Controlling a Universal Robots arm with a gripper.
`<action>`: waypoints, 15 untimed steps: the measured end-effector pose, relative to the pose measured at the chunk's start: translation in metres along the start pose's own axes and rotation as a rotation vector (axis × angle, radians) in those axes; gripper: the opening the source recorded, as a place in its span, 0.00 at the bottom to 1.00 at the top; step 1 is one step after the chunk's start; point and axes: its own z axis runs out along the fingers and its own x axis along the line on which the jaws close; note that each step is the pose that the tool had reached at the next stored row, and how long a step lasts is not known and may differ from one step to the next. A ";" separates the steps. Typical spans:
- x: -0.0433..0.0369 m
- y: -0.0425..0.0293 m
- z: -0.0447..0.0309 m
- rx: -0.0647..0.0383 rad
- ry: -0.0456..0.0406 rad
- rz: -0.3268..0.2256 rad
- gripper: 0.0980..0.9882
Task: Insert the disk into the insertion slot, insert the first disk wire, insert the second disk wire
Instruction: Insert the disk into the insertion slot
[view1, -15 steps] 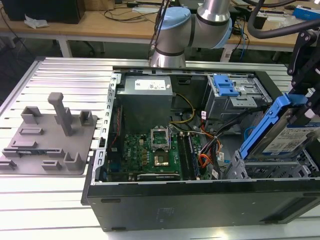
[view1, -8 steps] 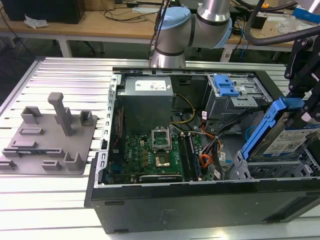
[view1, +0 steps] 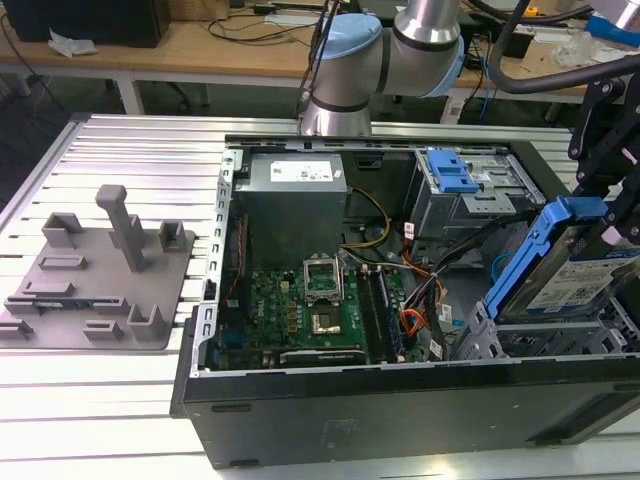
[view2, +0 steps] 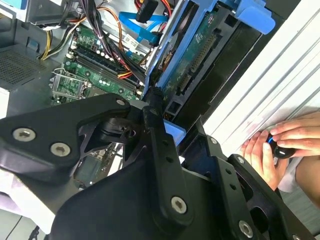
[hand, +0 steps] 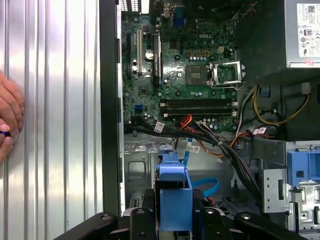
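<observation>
My gripper (view1: 612, 232) is shut on the disk (view1: 585, 275), a silver drive with a white label in a bright blue carrier frame (view1: 540, 245). It holds the disk steeply tilted at the exterior view's right, over the open computer case. The disk's lower end meets the mouth of the insertion slot (view1: 482, 345), a grey sheet-metal cage in the case's near right corner. In the second wrist view the disk's green circuit-board underside (view2: 200, 55) faces the camera beyond the black fingers (view2: 152, 120). In the first wrist view the blue carrier (hand: 172, 192) sits between the fingers above the grey cage (hand: 137, 167).
Another grey bay with a blue latch (view1: 450, 172) stands behind the slot. Loose orange, black and blue cables (hand: 207, 185) lie beside the cage, next to the motherboard (view1: 310, 310). The power supply box (view1: 295, 180) is at the back. A person's hand (view2: 277, 145) rests on the ribbed table. A grey fixture (view1: 100, 265) sits at the left.
</observation>
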 end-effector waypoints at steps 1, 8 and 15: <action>-0.0001 -0.0030 -0.0011 -0.011 0.0013 0.001 0.30; -0.0004 -0.0060 -0.0059 -0.030 0.0071 0.002 0.30; 0.0002 -0.0093 0.0031 -0.030 0.0070 0.003 0.30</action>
